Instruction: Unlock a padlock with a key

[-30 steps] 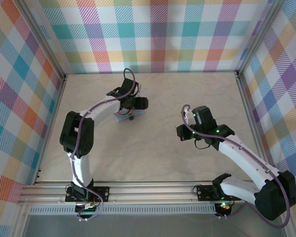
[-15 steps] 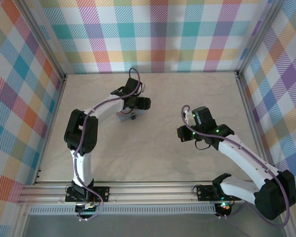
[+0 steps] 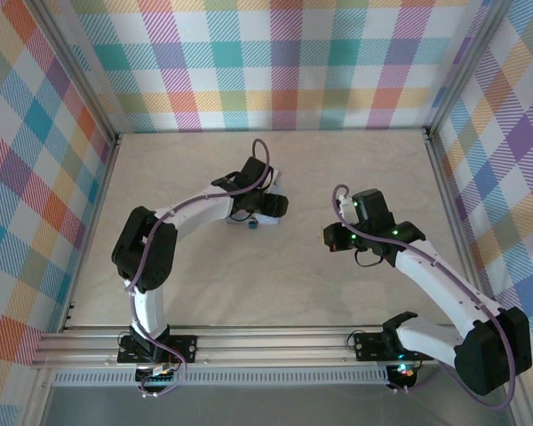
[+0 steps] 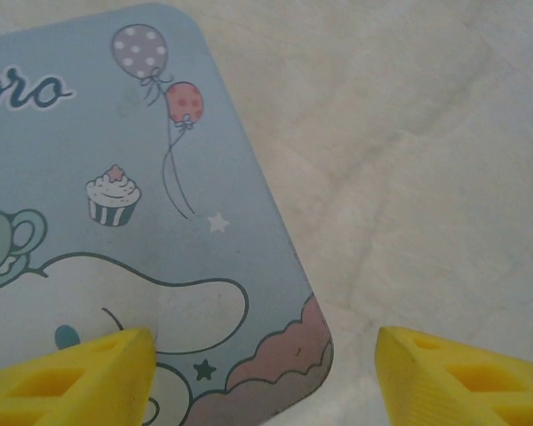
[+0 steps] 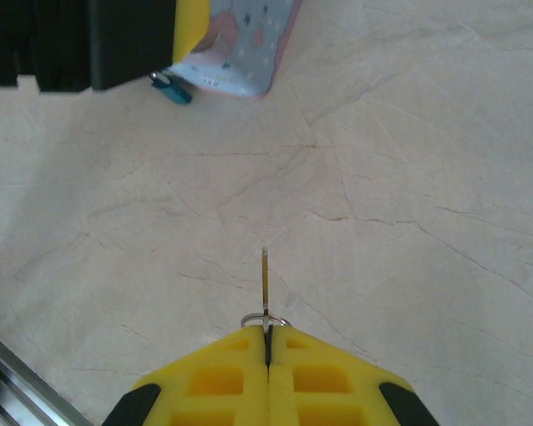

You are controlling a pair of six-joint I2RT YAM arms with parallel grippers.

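My right gripper (image 5: 267,342): pinched on key (image 5: 265,280), blade forward. My left gripper (image 4: 265,355): spread wide over tin (image 4: 115,177). Target padlock (image 5: 171,89): just beside tin's near edge, well left of key. Advice: steady padlock first, align blade squarely.

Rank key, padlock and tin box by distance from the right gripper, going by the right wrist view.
1. key: pinched in the right gripper, pointing straight ahead.
2. tin box and padlock: both far ahead at the top of the view and too close to call. The tin's near corner sits almost straight ahead. The padlock lies on the table at the tin's near edge, further left.
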